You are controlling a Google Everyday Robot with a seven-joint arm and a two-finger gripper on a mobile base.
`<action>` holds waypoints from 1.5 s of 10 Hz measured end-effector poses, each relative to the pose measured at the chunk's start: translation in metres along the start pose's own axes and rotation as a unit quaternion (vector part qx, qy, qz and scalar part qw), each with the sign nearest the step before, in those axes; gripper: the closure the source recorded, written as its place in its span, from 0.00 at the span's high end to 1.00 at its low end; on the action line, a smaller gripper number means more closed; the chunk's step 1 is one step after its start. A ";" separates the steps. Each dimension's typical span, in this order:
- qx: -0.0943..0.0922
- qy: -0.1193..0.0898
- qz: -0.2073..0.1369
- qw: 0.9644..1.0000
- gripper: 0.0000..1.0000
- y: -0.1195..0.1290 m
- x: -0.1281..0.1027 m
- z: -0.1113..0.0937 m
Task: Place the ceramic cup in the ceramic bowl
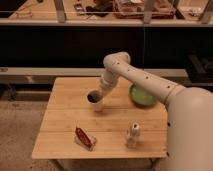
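Observation:
The ceramic cup (95,101), white with a dark brown inside, is at the middle of the wooden table (60,120). My gripper (100,94) reaches down from the arm at the cup's right rim and is shut on the cup. The ceramic bowl (142,96), shallow and green, sits on the table to the right of the cup, partly hidden behind my arm. The cup is about a bowl's width to the left of the bowl.
A small white bottle-shaped object (132,134) stands near the front right of the table. A red packet (84,138) lies near the front left. A dark shelf unit (60,45) runs behind the table.

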 end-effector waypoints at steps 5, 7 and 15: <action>0.039 0.021 0.099 0.994 0.10 0.054 -0.001 -0.046; 0.034 0.039 0.144 0.988 0.10 0.092 0.000 -0.069; -0.024 0.128 0.383 0.914 0.10 0.259 -0.024 -0.160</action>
